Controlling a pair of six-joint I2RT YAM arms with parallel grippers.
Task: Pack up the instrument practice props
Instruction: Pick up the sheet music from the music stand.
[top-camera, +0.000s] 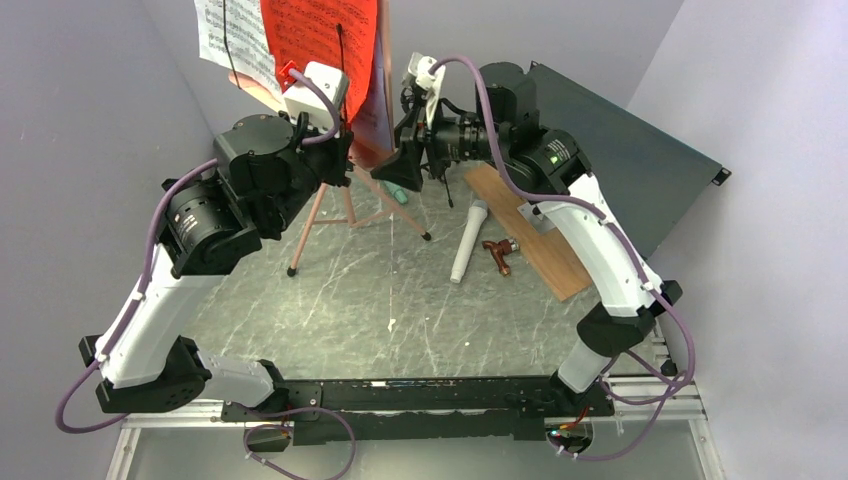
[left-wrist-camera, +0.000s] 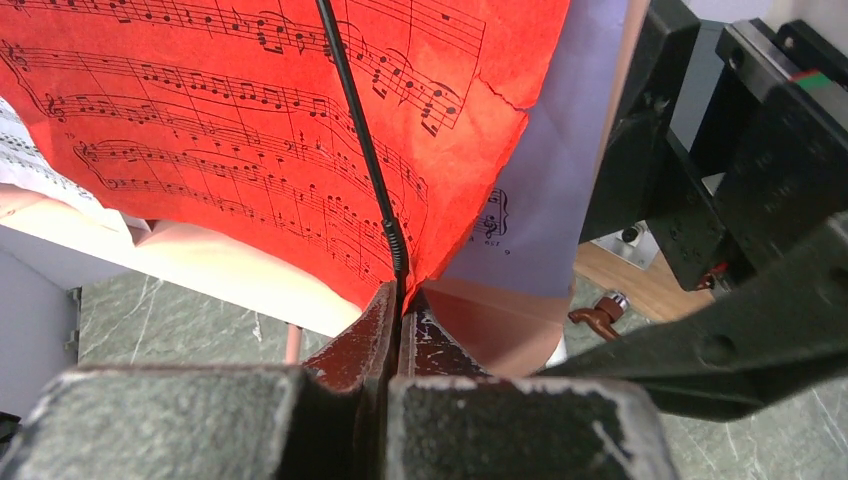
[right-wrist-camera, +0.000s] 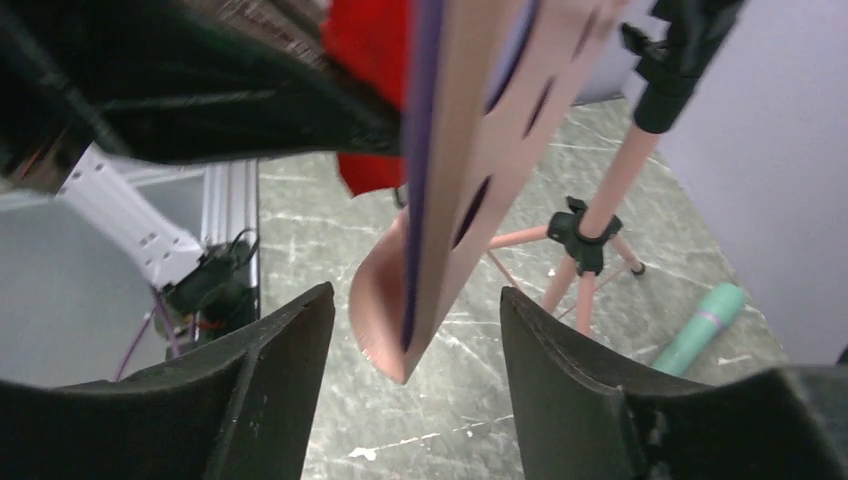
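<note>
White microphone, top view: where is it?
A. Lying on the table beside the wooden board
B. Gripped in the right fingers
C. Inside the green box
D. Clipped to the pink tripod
A: the white microphone lies flat on the table next to the wooden board, with nothing holding it.

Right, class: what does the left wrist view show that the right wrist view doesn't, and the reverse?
Only left wrist: printed notes on the red page, a black wire across it, the left gripper shut at that page's lower edge. Only right wrist: the green microphone, the tripod's black collar, how the right gripper stands open astride the pink desk. Both: red page, pink desk, lavender page, marbled table.
</note>
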